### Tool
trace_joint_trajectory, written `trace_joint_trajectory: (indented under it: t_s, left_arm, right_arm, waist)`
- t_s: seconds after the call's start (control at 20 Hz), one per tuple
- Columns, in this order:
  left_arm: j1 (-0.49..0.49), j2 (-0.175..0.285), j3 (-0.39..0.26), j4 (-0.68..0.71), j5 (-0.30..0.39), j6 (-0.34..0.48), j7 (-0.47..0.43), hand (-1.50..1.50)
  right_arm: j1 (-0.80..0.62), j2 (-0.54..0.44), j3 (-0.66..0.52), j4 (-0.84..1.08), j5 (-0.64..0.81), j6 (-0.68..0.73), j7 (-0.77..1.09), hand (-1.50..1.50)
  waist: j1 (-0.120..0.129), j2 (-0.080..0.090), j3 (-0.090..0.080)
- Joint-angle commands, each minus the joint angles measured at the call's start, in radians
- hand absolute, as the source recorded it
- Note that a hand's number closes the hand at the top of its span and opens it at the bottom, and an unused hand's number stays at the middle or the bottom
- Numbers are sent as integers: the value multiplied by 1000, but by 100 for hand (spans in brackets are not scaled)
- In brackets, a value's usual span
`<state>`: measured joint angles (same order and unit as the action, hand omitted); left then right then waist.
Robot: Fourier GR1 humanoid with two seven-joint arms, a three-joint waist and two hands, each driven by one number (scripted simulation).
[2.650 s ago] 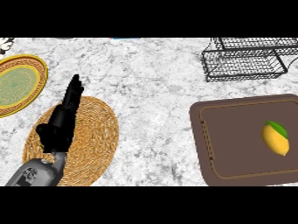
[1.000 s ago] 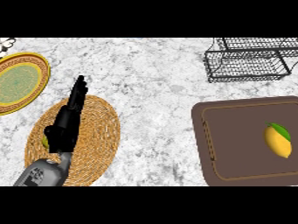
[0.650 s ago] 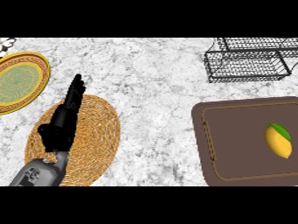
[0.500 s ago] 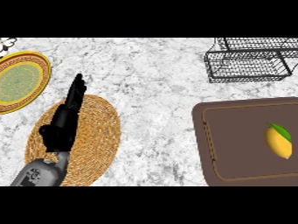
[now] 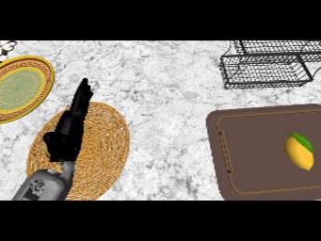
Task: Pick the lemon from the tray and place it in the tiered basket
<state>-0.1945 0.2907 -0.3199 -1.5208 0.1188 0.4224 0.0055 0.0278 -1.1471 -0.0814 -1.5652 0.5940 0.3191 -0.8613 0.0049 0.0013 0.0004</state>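
The lemon (image 5: 299, 150) is found on the tray (image 5: 253, 141). The left hand (image 5: 65, 137) is held released, fingers straight, over the mat (image 5: 108, 136). The basket (image 5: 263, 70) is noted beyond the tray.

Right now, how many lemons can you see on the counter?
1. The lemon lies on the brown tray's right half, at the view's right. None shows in the tiered basket or elsewhere.
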Motion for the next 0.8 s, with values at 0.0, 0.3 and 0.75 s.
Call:
trace_joint_trajectory:
  t_s: [0.0,0.3,0.75]
  left_arm:
    - [60,-8,21,-9,-4,-41,-29,0]
    - [61,-49,20,-13,-53,-30,-16,0]
    - [19,-79,31,-30,-93,-45,47,0]
  right_arm:
    - [-41,50,18,60,60,37,-34,-150]
    - [-116,73,52,110,85,93,-17,-150]
    - [-246,137,130,307,141,62,-107,-150]
  waist:
    - [0,-1,-1]
    - [0,-1,-1]
    - [4,0,0]
